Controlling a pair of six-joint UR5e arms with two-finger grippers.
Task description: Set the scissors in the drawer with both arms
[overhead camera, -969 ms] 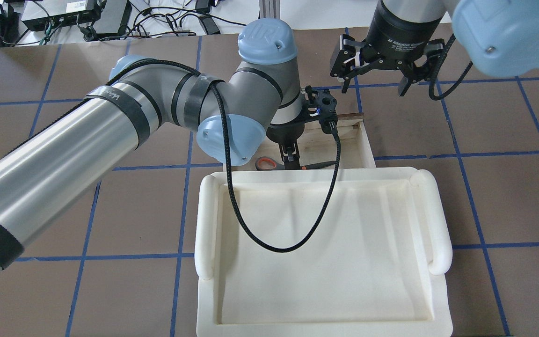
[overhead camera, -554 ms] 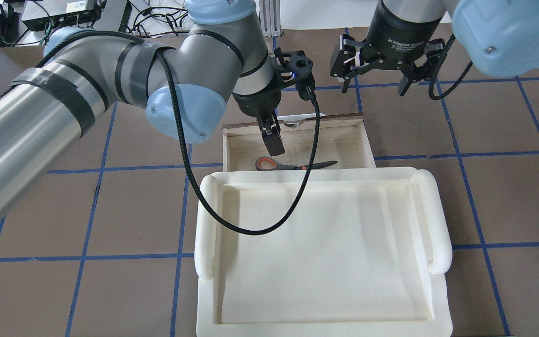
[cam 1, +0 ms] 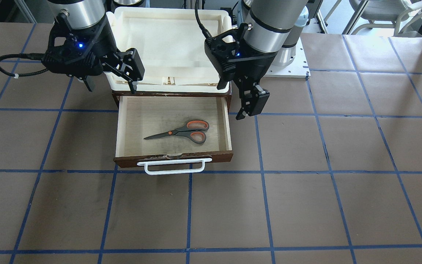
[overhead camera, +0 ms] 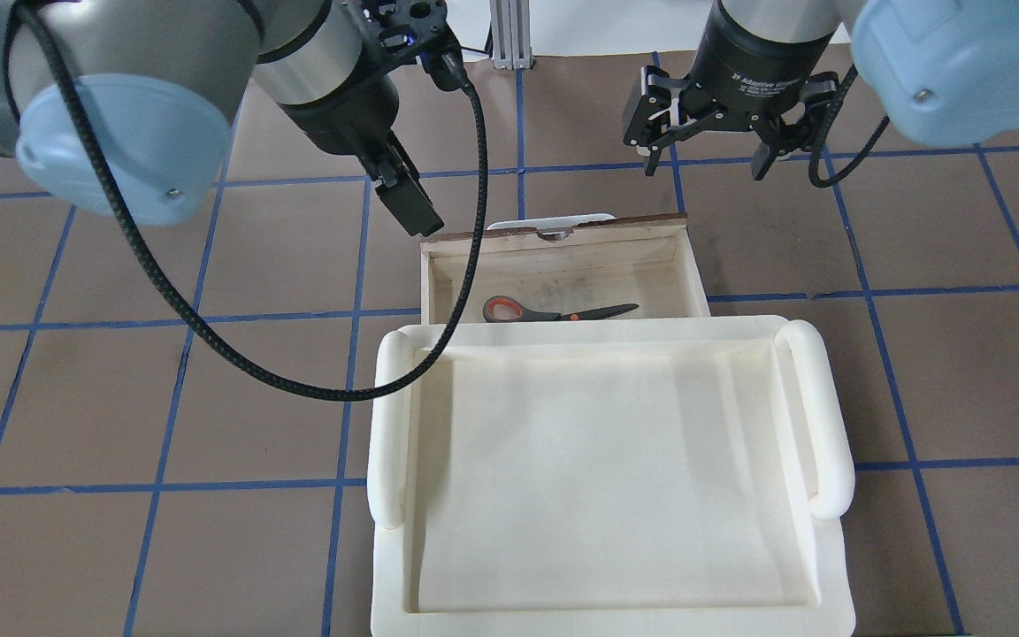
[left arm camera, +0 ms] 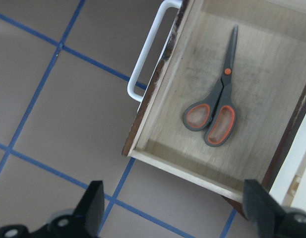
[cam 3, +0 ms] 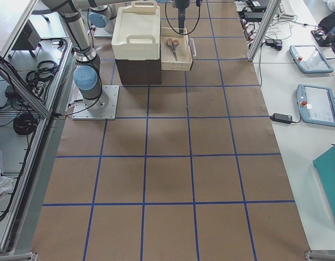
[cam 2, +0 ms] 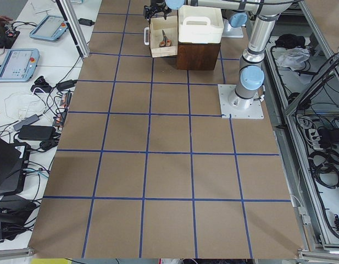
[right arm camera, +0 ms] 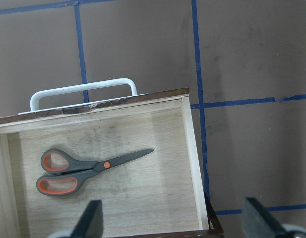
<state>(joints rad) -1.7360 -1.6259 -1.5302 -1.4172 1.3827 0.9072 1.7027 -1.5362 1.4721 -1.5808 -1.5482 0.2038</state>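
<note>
scissors (cam 1: 181, 132) flat in drawer (cam 1: 218, 157), left gripper (cam 1: 247, 110) and right gripper (overhead camera: 704, 168) aloft, spread

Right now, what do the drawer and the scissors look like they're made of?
Drawer: pale matte plywood-looking interior with visible grain; dark brown wood front, chipped along its top edge. Its handle: white, plastic or coated metal. Scissors: dark metal-looking blades, grey handles lined orange, probably plastic.

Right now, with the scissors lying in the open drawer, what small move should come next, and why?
Probably the right hand should dip toward the handle to push the drawer shut. The scissors lie flat inside, the drawer stands pulled out, and the right hand is open and empty. The left hand is open too, off to the side.
</note>
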